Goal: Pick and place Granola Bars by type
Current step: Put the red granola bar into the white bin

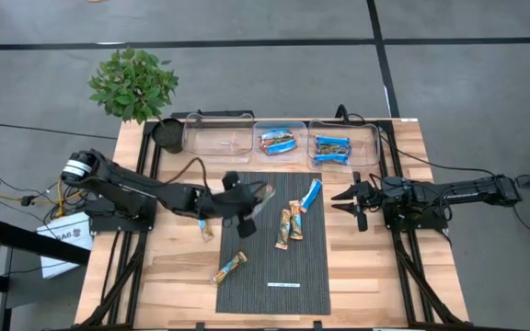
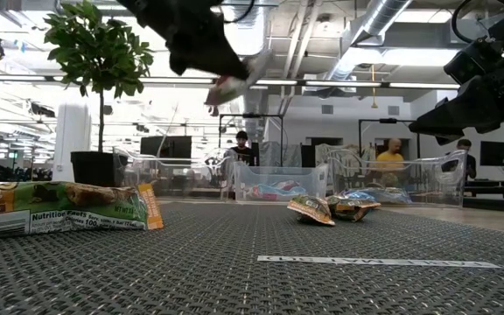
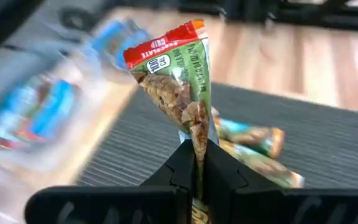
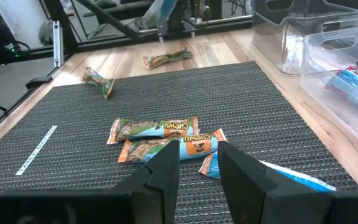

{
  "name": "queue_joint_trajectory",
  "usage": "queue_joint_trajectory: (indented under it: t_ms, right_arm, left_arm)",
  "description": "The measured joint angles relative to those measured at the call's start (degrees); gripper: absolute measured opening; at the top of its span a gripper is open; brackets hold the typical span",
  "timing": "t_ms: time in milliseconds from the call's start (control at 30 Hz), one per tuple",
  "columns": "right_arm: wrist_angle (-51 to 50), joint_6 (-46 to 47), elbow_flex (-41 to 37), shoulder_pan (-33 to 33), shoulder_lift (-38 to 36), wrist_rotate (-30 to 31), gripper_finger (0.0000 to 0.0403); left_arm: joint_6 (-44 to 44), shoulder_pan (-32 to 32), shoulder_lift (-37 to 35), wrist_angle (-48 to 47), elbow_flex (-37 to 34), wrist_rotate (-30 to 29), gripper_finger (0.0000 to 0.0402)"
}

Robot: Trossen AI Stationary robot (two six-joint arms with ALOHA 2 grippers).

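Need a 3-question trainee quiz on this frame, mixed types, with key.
1. True or false: the left gripper has its fingers shut on a green granola bar held above the mat.
2. How many clear bins stand along the table's back edge?
A two
B three
C five
3. Fill in: the right gripper hangs near the mat's right edge with fingers ____.

Key: 1 true; 2 B; 3 open.

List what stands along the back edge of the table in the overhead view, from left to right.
Potted plant → dark pot → empty clear bin → bin with mixed-colour bars → bin with blue bars.
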Motion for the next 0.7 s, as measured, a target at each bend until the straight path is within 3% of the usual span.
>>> queue_joint_trajectory:
  t_ms: [267, 700]
  right_arm:
    - [0.0, 0.0, 0.0, 0.0, 0.0, 0.0, 0.0102]
    - [0.0, 0.0, 0.0, 0.0, 0.0, 0.0, 0.0102]
  left_arm:
    - [6.4, 4.1, -2.7, 0.3, 0.0, -11.7, 0.0013]
    - [13.0, 6.7, -2.6, 1.2, 0.0, -12.4, 0.0012]
